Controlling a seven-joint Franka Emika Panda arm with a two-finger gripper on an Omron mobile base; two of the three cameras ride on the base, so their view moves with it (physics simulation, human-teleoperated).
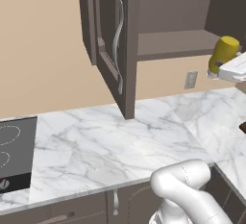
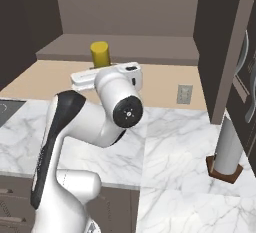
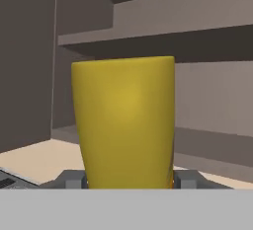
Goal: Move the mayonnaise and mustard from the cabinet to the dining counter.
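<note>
My gripper is shut on the mustard, a yellow squeeze bottle that stands upright between the two fingers. In the left base view the mustard hangs at the far right, in front of the open cabinet, with my gripper around its lower part. From the right base the mustard rises above the gripper, before the cabinet's bare lower shelf. The mayonnaise and the dining counter are out of view.
The cabinet's open door with its curved handle juts out over the marble worktop. A black cooktop lies at the left. A wall outlet sits under the cabinet. A grey cylinder on a brown base stands at the right.
</note>
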